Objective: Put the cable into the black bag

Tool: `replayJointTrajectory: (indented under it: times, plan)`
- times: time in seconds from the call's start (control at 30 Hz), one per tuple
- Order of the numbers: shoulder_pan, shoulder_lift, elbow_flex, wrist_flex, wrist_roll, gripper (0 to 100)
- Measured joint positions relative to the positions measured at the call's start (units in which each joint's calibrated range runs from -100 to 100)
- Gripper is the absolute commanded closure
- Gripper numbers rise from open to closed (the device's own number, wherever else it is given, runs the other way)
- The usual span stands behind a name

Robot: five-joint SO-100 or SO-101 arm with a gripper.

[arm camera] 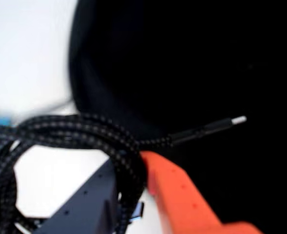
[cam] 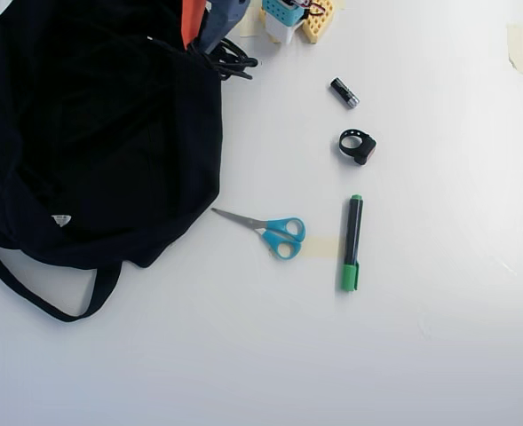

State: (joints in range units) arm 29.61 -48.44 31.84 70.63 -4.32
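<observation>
Hand [arm camera: 133,170] is clenched on the coiled cable [arm camera: 60,131]: in the wrist view the braided black loops pass between the orange finger [arm camera: 182,195] and the dark grey finger [arm camera: 89,200], both pressed against the bundle. Most of the coil hangs out to the left of the fingers over white table [arm camera: 26,48]; one free end with a silver plug tip [arm camera: 239,119] sticks out to the right, in front of the black bag [arm camera: 192,58]. Can't tell from that view whether the plug touches the fabric or just sits over it. The overhead view puts the hand [cam: 209,18] at the far edge of the frame, right at the bag's [cam: 92,133] upper right corner, with cable loops [cam: 234,60] showing just beside the bag's right edge, over the table [cam: 421,355] rather than inside the bag. Bag lies on the left side, its strap [cam: 30,297] trailing toward the near left. Other stuff on the table, well apart from the bag opening: blue-handled scissors [cam: 274,232] just right of the bag's lower corner, green marker [cam: 352,241] right of those, a small black ring-shaped thing [cam: 358,145] farther back, a battery [cam: 344,92] beyond it, and blue and yellow blocks [cam: 298,13] at the far edge.
</observation>
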Motion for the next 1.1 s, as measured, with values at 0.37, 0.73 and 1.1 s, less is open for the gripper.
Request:
replayJointTrajectory:
  times: [0.37, 0.73, 1.1]
  plan:
    - [22.6, 14.0, 12.7, -36.3, 0.1, 98]
    - [22.0, 42.7, -9.0, -36.8, -0.1, 97]
    - [21.3, 42.7, -9.0, -36.8, 0.0, 73]
